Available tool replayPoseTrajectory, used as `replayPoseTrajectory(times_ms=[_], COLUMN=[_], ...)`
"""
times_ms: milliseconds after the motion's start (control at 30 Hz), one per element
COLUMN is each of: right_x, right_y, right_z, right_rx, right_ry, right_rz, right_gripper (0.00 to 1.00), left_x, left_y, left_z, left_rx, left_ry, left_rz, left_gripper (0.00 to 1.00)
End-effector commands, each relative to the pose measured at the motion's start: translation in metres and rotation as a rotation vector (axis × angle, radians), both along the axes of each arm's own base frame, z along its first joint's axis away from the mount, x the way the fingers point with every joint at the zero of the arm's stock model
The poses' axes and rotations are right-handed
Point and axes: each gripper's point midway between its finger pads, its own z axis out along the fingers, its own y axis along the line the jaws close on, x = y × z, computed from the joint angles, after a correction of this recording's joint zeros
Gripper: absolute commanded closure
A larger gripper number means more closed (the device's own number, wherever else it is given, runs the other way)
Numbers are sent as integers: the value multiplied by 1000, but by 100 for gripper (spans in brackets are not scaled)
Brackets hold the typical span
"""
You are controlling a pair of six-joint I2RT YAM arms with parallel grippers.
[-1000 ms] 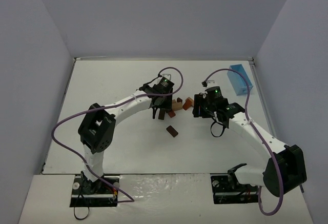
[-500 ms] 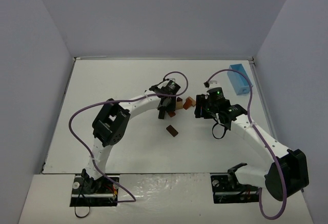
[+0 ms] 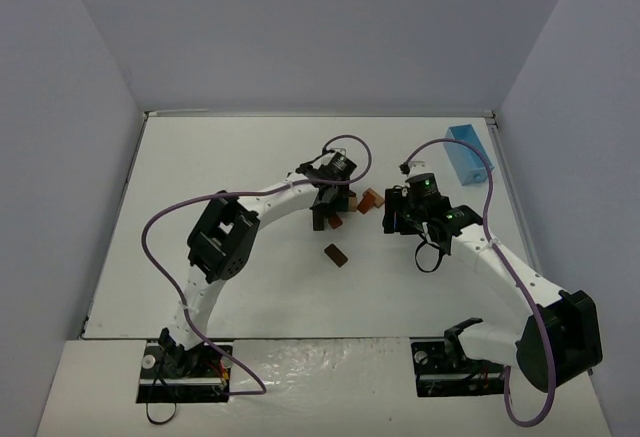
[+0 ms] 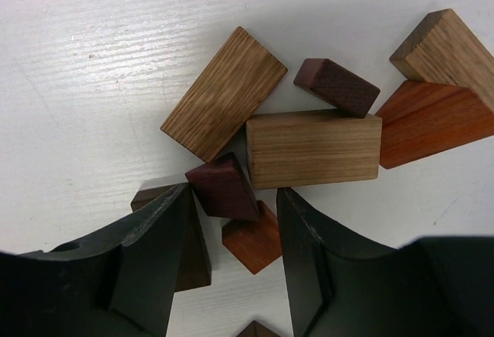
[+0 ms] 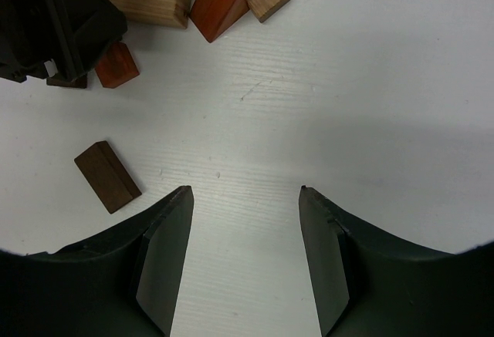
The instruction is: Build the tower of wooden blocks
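No wood block tower is in view. The wood blocks (image 3: 352, 203) lie loose in a heap mid-table. My left gripper (image 4: 233, 190) hangs low over the heap's near side and is open. A dark maroon wedge (image 4: 224, 190) and a reddish-brown cube (image 4: 255, 242) lie between its fingers. A dark brown block (image 4: 194, 254) sits partly under the left finger. Beyond lie two tan blocks (image 4: 224, 94), a tan bar (image 4: 312, 148) and an orange-red wedge (image 4: 432, 125). My right gripper (image 5: 245, 190) stands open over bare table right of the heap, holding nothing.
A lone dark brown block (image 3: 336, 255) lies nearer the arm bases, also the dark brown block (image 5: 108, 176) left of my right fingers. A light blue box (image 3: 468, 154) stands at the far right by the wall. White walls close in the table (image 3: 220, 167) on three sides.
My left arm has reached farther right and its gripper has settled onto the heap's near side. The right arm has barely moved.
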Motion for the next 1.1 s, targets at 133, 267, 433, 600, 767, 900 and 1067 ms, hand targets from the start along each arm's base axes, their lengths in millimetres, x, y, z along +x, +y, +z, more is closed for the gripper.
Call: replayPoseTrajectory(times_ms=[133, 267, 433, 600, 767, 900, 1067], right_x=[2, 2, 4, 5, 4, 5, 6], right_y=[0, 0, 0, 0, 0, 1, 2], right_z=[4, 4, 5, 5, 5, 5, 4], right_rx=[10, 11, 3, 5, 8, 10, 6], right_ry=[-17, -18, -21, -20, -20, -20, -17], right_rz=[10, 9, 8, 6, 6, 10, 15], right_gripper=[46, 46, 46, 46, 46, 46, 46], left_x=[14, 11, 9, 8, 11, 10, 1], left_y=[12, 21, 22, 32, 60, 101, 152], left_z=[23, 23, 22, 25, 33, 50, 65], left_rx=[50, 47, 41, 67, 80, 64, 65], left_ry=[-57, -42, -33, -41, -57, -82, -117], left_rz=[-88, -79, -66, -32, 74, 220, 395], left_gripper=[55, 64, 82, 100, 100, 100, 100])
